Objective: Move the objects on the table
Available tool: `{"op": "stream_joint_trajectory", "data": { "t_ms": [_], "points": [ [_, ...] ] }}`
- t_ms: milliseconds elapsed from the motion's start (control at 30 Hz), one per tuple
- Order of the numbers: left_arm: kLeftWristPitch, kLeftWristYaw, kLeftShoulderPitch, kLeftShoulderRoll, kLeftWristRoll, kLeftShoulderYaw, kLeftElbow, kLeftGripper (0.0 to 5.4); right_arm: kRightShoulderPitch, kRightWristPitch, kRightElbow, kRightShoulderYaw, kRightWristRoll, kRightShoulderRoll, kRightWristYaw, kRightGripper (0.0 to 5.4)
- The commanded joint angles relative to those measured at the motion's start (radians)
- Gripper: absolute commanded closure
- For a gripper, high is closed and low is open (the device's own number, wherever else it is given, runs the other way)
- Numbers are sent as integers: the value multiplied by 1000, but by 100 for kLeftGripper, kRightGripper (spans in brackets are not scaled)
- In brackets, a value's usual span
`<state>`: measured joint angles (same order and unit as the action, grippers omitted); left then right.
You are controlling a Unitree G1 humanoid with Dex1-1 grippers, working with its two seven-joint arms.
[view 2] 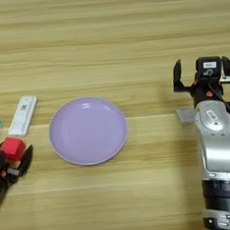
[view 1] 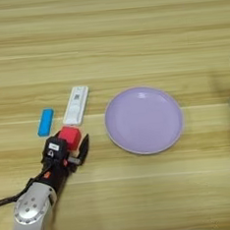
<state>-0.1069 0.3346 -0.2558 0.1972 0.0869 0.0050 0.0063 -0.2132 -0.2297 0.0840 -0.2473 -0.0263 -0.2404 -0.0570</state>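
L pincer (view 1: 70, 148) open at red cube (view 1: 69, 136); lilac plate (view 1: 143, 120) bare.

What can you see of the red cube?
The red cube is a small, plain, matte-looking block sitting flat on the table, just below the white bar and right of the blue bar. The left gripper is open around it, one finger on each side; actual contact can't be confirmed.

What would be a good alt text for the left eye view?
The left pincer reaches a red cube on a wooden table. Nearby lie a blue bar, a white remote-like stick and an empty lilac plate.
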Motion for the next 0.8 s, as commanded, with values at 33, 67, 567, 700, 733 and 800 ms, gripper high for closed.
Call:
{"op": "stream_joint_trajectory", "data": {
  "t_ms": [33,67,567,700,733,800],
  "points": [
    [-16,0,9,-9,8,-4,9,231,-7,-2,11,-2,-2,-12,2,0],
    [-19,1,10,-10,10,-3,10,240,-7,-2,11,-2,-2,-12,2,0],
    [-48,-6,31,-56,25,-6,12,313,-9,9,-14,-5,2,-20,8,0],
    [-52,-9,59,-77,29,-14,14,313,-11,14,-25,-4,6,-24,9,0],
    [-52,-11,65,-82,29,-14,16,313,-12,15,-27,-4,6,-25,9,0],
    [-53,-17,80,-89,29,-15,19,313,-13,18,-32,-4,7,-26,9,0]
  ]
}}
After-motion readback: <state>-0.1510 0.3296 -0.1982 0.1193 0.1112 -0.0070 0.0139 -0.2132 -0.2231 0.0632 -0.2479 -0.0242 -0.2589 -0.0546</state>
